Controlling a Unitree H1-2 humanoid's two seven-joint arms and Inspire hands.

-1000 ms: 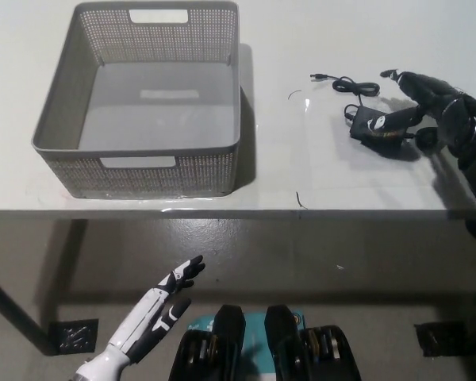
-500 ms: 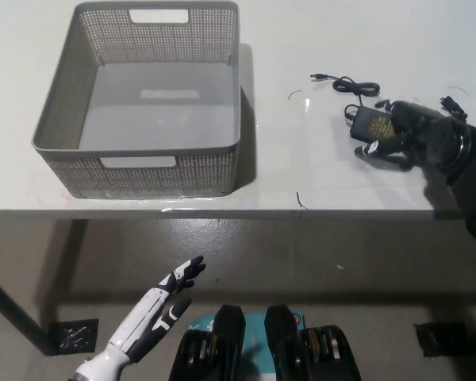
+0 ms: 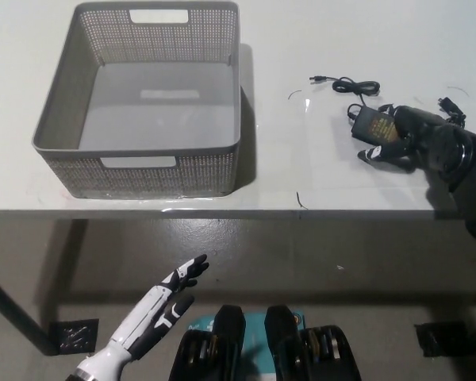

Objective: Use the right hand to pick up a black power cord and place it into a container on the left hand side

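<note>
The black power cord [image 3: 371,123] lies on the white table [image 3: 301,159], well apart from the grey basket [image 3: 143,151], with the right hand [image 3: 416,136] curled on its adapter block, so the loose trailing cable could snag or slip out when lifted, while the left hand [image 3: 170,290] rests open below.

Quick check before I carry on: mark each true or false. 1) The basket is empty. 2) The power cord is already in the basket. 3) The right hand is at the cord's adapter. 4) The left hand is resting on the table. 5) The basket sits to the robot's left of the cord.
1) True: the grey basket holds nothing.
2) False: the black power cord lies on the white table, right of the basket.
3) True: the right hand is over the adapter; whether it grips it, I cannot tell.
4) False: the left hand hangs open below the table edge.
5) True.
</note>
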